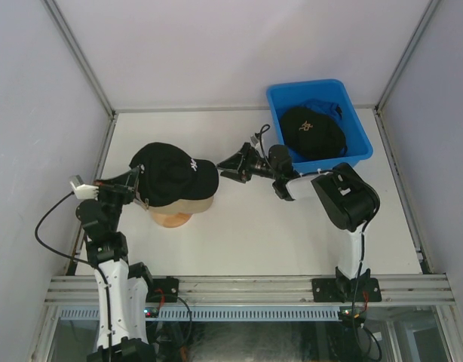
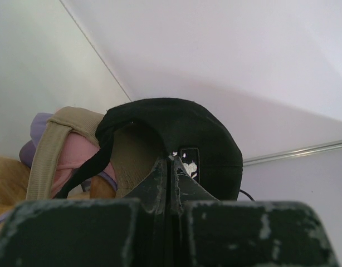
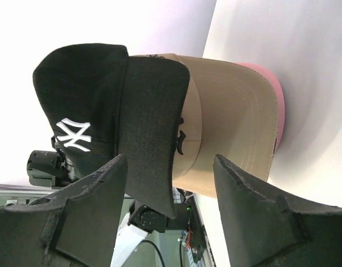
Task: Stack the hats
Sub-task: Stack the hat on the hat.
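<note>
A black cap with a white mark (image 1: 170,173) tops a stack of hats on a round wooden stand (image 1: 171,219); a tan brim (image 1: 192,206) shows under it. My left gripper (image 1: 133,188) is shut at the black cap's rear rim (image 2: 176,125), which is raised over the tan (image 2: 76,119), pink (image 2: 71,154) and lavender (image 2: 40,125) caps. My right gripper (image 1: 230,167) is open just off the black brim. In the right wrist view the black brim (image 3: 151,128) lies between its fingers (image 3: 98,189), apart from both, over the tan (image 3: 232,111) and pink (image 3: 274,92) brims.
A blue bin (image 1: 360,139) at the back right holds another black cap (image 1: 313,132) on top of a blue one (image 1: 333,109). Grey walls with metal posts close in the white table on three sides. A metal rail runs along the near edge.
</note>
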`<move>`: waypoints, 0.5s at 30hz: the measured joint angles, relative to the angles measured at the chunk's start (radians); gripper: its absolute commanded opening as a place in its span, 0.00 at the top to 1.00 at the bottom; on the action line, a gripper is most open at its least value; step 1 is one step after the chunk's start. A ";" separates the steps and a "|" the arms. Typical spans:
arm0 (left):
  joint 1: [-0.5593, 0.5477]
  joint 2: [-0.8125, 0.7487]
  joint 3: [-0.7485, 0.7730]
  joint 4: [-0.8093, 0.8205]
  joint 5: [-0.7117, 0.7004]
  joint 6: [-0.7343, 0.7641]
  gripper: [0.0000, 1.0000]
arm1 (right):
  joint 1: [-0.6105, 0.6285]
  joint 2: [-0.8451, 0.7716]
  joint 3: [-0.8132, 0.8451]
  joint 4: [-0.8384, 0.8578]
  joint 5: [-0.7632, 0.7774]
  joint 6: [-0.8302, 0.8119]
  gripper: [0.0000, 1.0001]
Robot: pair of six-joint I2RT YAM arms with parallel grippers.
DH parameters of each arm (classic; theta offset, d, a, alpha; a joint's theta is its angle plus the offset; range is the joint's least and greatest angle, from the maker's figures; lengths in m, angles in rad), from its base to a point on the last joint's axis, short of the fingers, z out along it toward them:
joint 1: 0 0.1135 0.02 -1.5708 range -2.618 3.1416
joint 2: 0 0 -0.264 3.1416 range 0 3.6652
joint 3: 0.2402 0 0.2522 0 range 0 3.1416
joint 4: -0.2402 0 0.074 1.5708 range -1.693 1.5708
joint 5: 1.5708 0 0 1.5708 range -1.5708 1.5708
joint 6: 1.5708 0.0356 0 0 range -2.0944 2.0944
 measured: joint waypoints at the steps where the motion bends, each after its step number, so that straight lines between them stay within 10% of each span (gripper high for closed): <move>1: 0.000 0.001 0.000 0.000 0.001 0.000 1.00 | 0.000 0.006 0.003 0.000 -0.005 0.001 0.38; 7: 0.000 0.005 0.000 0.002 0.003 0.000 1.00 | 0.016 0.056 0.060 0.000 -0.036 0.011 0.45; 15: 0.002 0.017 0.015 -0.005 0.014 0.000 1.00 | 0.045 0.106 0.121 0.078 -0.067 0.087 0.84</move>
